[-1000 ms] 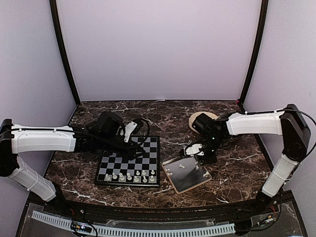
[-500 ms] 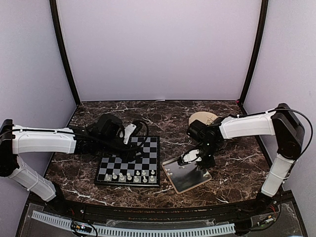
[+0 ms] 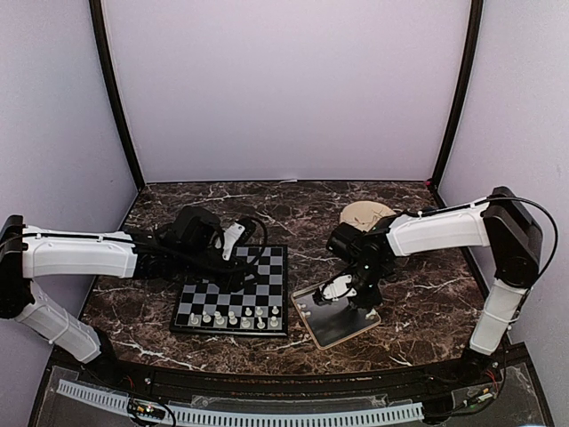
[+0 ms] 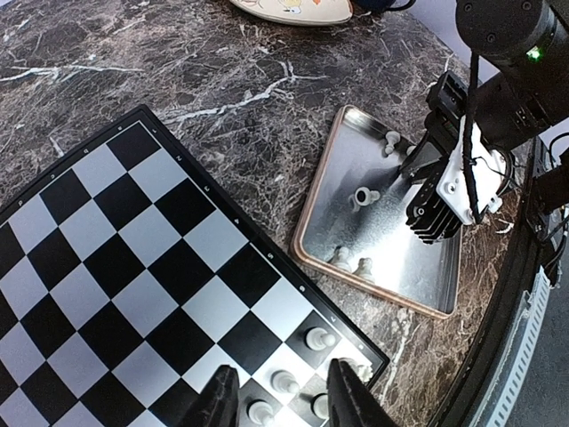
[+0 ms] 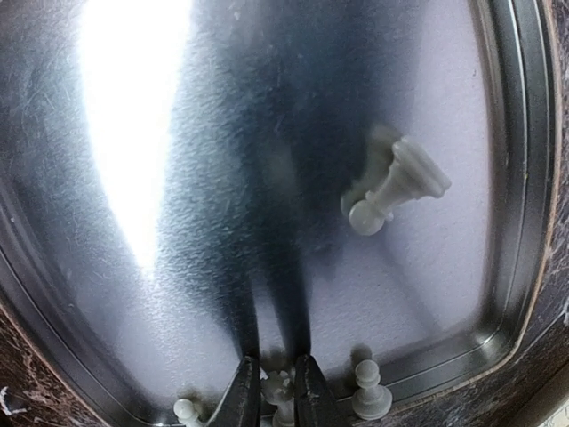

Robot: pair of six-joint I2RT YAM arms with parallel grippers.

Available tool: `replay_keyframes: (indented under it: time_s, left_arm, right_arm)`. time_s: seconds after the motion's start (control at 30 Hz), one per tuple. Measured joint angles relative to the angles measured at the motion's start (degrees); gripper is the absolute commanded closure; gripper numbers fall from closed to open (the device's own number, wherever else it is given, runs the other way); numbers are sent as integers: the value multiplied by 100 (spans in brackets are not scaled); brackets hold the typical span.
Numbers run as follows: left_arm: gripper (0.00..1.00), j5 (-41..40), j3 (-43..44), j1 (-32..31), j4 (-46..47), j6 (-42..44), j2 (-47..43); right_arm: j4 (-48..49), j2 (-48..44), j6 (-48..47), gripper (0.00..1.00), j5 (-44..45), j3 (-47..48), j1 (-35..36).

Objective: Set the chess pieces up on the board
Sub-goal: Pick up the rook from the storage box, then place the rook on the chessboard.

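Note:
The board (image 3: 242,283) lies left of centre, with several white chess pieces (image 3: 233,318) standing in its two near rows. In the left wrist view the board (image 4: 133,258) fills the left side, with pieces (image 4: 318,338) at its corner. My left gripper (image 3: 240,267) hovers open and empty over the board (image 4: 283,372). My right gripper (image 3: 356,301) reaches down into the metal tray (image 3: 331,327). In the right wrist view it (image 5: 278,396) is shut on a crowned white piece (image 5: 280,389) at the tray's edge.
In the tray (image 5: 507,178), one piece (image 5: 396,187) lies on its side, a pawn (image 5: 369,393) lies right of the jaws and another (image 5: 185,410) left of them. A round beige plate (image 3: 366,213) sits behind the right arm.
My right gripper has moved left and down into the tray, and its fingers now stand round a piece. The left arm has hardly moved.

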Motion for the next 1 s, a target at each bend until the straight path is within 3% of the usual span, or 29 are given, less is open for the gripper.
replay_keyframes:
  time_s: [0.27, 0.53, 1.0]
  left_arm:
    - [64, -35, -57, 0, 0, -4, -17]
    - [64, -129, -96, 0, 0, -28, -109]
    - [64, -1086, -306, 0, -61, -350, -1200]
  right_arm:
    - [28, 9, 190, 89, -490, 356, 0]
    - [227, 9, 599, 89, -1517, 839, -42]
    - [2380, 896, 2015, 87, -3598, 1611, -101]
